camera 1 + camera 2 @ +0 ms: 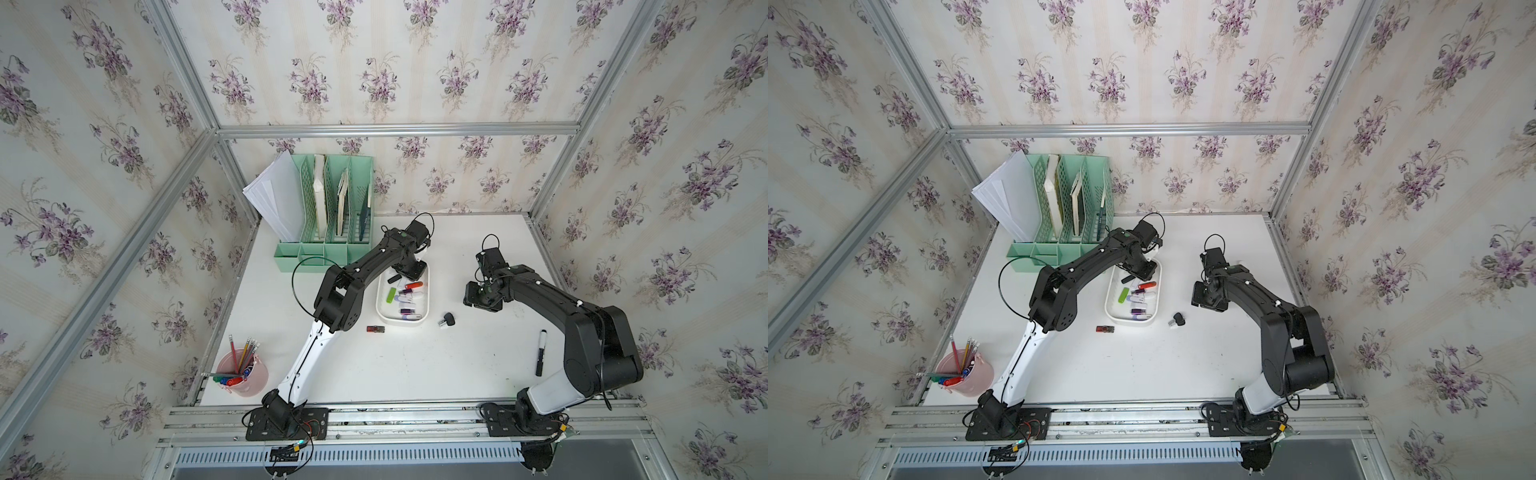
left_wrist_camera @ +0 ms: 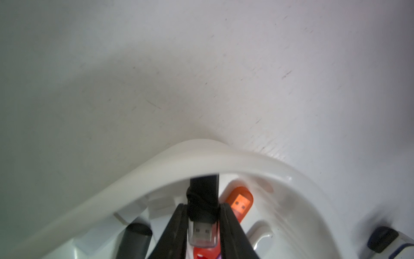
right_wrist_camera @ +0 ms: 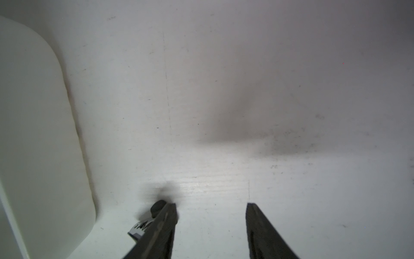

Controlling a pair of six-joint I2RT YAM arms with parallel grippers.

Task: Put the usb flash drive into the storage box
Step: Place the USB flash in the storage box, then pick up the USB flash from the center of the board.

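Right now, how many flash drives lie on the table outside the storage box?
2: a red one in front of the storage box, a black-and-silver one off its near right corner. The left gripper holds a third drive over the box; others may be hidden.

Both top views look steeply down over the whole worktop (image 1: pixel 436 365); each wrist camera sits close, both apparently catching the storage box (image 2: pixel 201 154).
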